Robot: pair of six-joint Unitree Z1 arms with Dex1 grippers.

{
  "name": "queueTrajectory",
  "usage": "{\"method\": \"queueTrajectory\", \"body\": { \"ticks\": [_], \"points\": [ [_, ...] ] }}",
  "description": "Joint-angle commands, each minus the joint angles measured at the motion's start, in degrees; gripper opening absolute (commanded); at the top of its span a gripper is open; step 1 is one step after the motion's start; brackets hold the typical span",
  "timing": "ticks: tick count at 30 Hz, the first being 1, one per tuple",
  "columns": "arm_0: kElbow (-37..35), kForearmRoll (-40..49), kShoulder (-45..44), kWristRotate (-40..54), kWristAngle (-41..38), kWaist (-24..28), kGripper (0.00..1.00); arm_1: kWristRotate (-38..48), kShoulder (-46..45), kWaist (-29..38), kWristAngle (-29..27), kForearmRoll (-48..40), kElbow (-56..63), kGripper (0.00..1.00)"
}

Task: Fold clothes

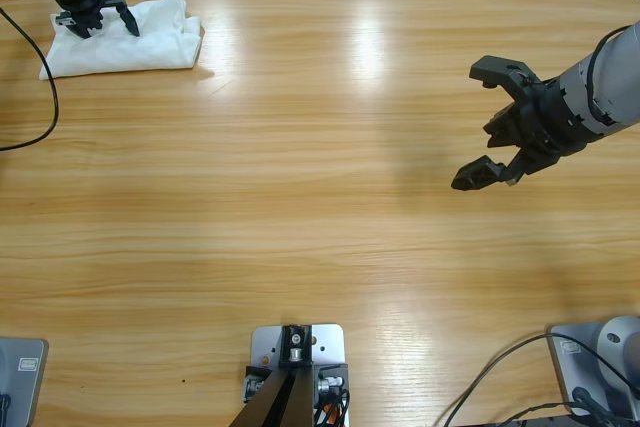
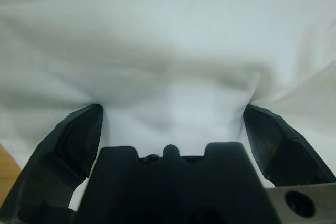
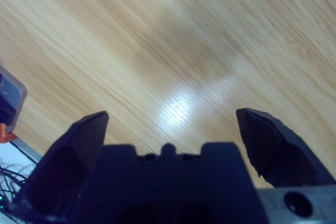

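The clothes are a white T-shirt point(image 1: 130, 42), folded into a compact bundle at the table's far left corner. My left gripper point(image 1: 98, 20) stands on top of it with its jaws spread wide. In the left wrist view the white cloth point(image 2: 173, 51) fills the picture, and my left gripper point(image 2: 173, 111) presses its tips into the fabric without pinching it. My right gripper point(image 1: 485, 122) hovers open over bare wood at the right side of the table, far from the shirt. The right wrist view shows my right gripper point(image 3: 170, 116) with only tabletop between its jaws.
A black cable point(image 1: 40, 97) curves over the table's left edge below the shirt. Bare wooden tabletop point(image 1: 300, 177) stretches between the two arms. A grey box and cables point(image 3: 8, 103) show at the left edge of the right wrist view.
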Motion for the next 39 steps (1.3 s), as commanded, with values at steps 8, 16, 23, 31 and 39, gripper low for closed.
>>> {"method": "queueTrajectory", "body": {
  "ticks": [8,16,23,31,39],
  "points": [
    [-22.4,0.9,4.9,5.3,-0.6,-1.0,1.000,0.5,-2.7,-0.2,0.1,0.1,0.7,1.000],
    [-16.0,8.2,-20.3,4.9,2.0,-4.3,1.000,0.8,-12.1,-0.2,-4.1,8.6,-5.2,1.000],
    [16.9,7.0,-45.2,9.0,2.0,-3.2,1.000,5.8,-21.9,-0.3,-6.5,11.2,-1.0,0.973],
    [63.4,-14.9,-74.2,7.4,-1.4,-4.1,1.000,5.4,-26.4,-0.2,-8.3,18.1,1.0,0.981],
    [97.9,-29.7,-97.4,6.8,-10.7,-7.5,1.000,4.4,-33.6,-0.3,-17.9,25.2,1.3,1.000]
  ]
}}
